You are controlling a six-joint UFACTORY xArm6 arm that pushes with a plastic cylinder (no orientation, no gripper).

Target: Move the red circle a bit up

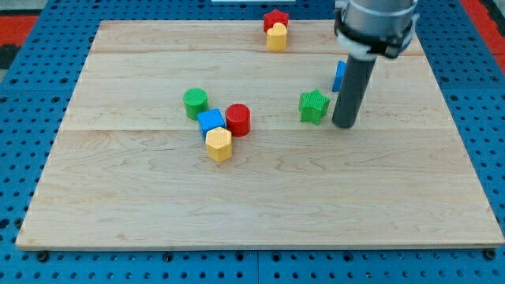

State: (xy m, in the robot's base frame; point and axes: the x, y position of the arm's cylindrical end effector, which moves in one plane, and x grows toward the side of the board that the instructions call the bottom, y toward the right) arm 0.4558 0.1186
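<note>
Board: red circle (238, 119) left of tip (344, 125)

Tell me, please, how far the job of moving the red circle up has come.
Nothing looks done yet: the red circle sits touching the blue cube, near the yellow hexagon. In hand: my tip is far to the view's right, beside the green star. Left: come below the circle and push it toward the view's top.

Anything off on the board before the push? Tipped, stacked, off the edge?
Nothing stands out. All blocks sit flat on the wooden board. The red circle touches the blue block in a cluster with the green circle and yellow hexagon. My tip is right of the green star.
</note>
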